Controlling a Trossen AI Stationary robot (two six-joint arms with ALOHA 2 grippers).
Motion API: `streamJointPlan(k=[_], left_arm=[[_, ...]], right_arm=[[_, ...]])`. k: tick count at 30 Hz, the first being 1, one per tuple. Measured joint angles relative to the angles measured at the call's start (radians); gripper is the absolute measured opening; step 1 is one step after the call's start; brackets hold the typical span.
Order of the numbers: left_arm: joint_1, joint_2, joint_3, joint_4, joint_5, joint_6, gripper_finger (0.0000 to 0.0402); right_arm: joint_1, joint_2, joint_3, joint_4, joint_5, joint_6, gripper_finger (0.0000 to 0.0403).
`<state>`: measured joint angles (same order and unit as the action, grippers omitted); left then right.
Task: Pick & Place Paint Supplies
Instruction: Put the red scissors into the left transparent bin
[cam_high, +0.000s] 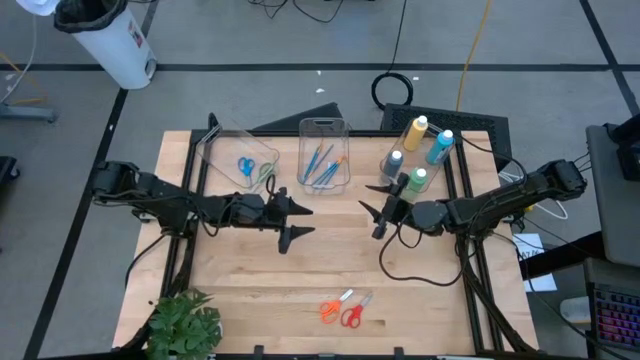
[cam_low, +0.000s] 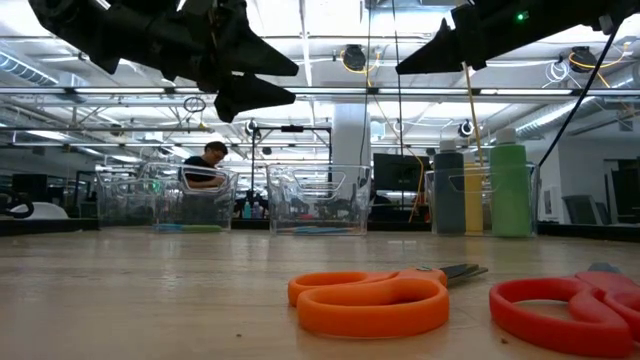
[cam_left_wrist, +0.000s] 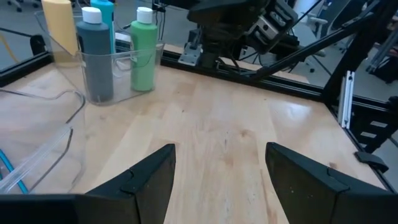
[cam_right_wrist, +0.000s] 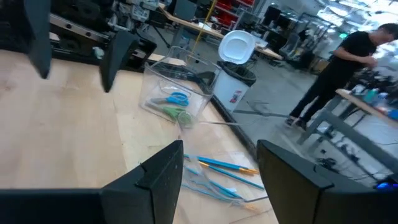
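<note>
Left gripper (cam_high: 297, 219) and right gripper (cam_high: 378, 208) hovering mid-worktop, facing each other, jaws parted and empty, orange scissors (cam_high: 329, 306) and red scissors (cam_high: 353, 314) near front edge, bins holding scissors (cam_high: 245, 167), brushes (cam_high: 322, 165), paint bottles (cam_high: 416, 153)
</note>
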<state>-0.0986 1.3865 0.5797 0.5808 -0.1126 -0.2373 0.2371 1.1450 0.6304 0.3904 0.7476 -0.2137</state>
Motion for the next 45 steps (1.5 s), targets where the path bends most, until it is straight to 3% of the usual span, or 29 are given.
streamJointPlan(k=[4, 10, 13, 19, 22, 29, 35, 45], left_arm=[[0.0, 0.0, 0.0, 0.007, -0.001, -0.008, 0.0253], [0.0, 0.0, 0.0, 0.054, -0.006, -0.025, 0.0253], [0.0, 0.0, 0.0, 0.06, -0.054, -0.023, 0.0253], [0.0, 0.0, 0.0, 0.064, -0.204, -0.031, 0.0253], [0.0, 0.0, 0.0, 0.065, -0.221, -0.06, 0.0253], [0.0, 0.0, 0.0, 0.066, -0.22, -0.133, 0.0253], [-0.001, 0.0, 0.0, 0.067, -0.22, -0.21, 0.0253], [-0.001, -0.001, 0.0, 0.067, -0.219, -0.241, 0.0253]], right_arm=[[0.0, 0.0, 0.0, -0.015, -0.127, 0.038, 0.0194], [0.009, 0.011, 0.0, -0.024, -0.515, 0.081, 0.0194], [0.054, 0.032, 0.0, -0.023, -0.592, 0.109, 0.0194], [0.212, 0.151, 0.001, 0.089, -0.562, 0.113, 0.0194], [0.277, 0.224, 0.04, 0.084, -0.568, 0.141, 0.0194], [0.376, 0.425, 0.217, -0.173, -0.569, 0.251, 0.0184], [0.421, 0.605, 0.343, -0.206, -0.57, 0.291, 0.0148], [0.427, 0.64, 0.371, -0.486, -0.525, 0.509, 0.0146]])
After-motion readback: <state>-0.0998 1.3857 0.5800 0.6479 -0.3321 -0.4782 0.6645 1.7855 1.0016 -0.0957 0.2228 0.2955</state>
